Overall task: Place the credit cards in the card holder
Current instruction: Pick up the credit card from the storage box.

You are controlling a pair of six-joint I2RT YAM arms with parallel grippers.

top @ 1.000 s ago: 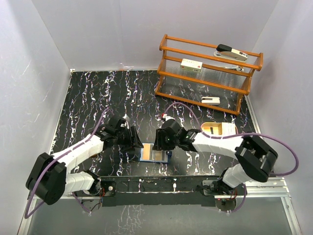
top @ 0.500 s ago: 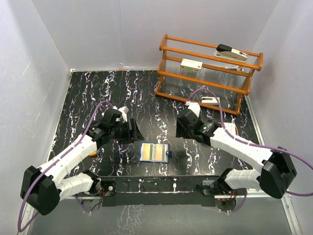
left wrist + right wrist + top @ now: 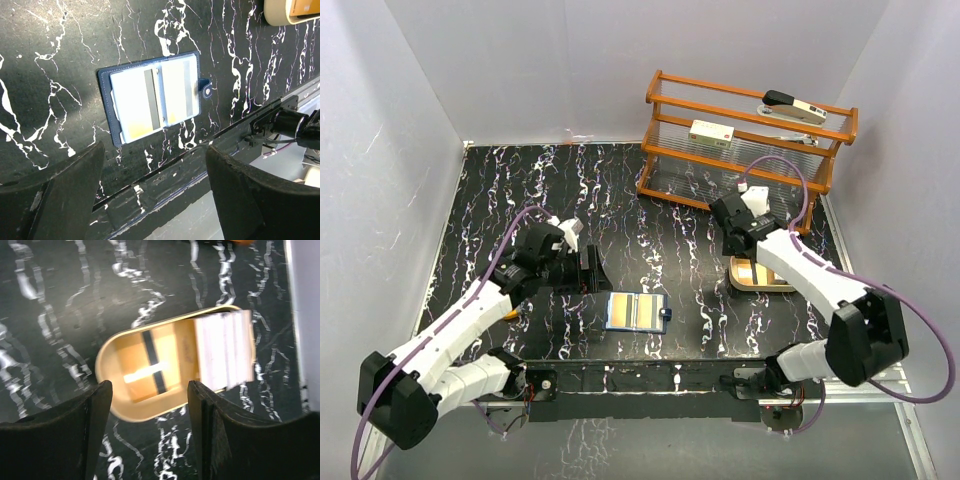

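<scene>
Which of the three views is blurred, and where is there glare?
Right wrist view: blurred, the tray smeared, a bright glint inside it. Left wrist view: card holder sharp, the near fingers soft and dark. Top view: sharp, evenly lit.

The tray (image 3: 745, 284) is partly covered by the right arm (image 3: 802, 270) in the top view, and only one end of it is caught at the upper edge of the left wrist view. In the right wrist view it is smeared by blur, so the credit cards (image 3: 225, 350) stacked in it cannot be counted. The left gripper (image 3: 155, 150) and right gripper (image 3: 150, 385) are cropped by the lower edges of their own views.
</scene>
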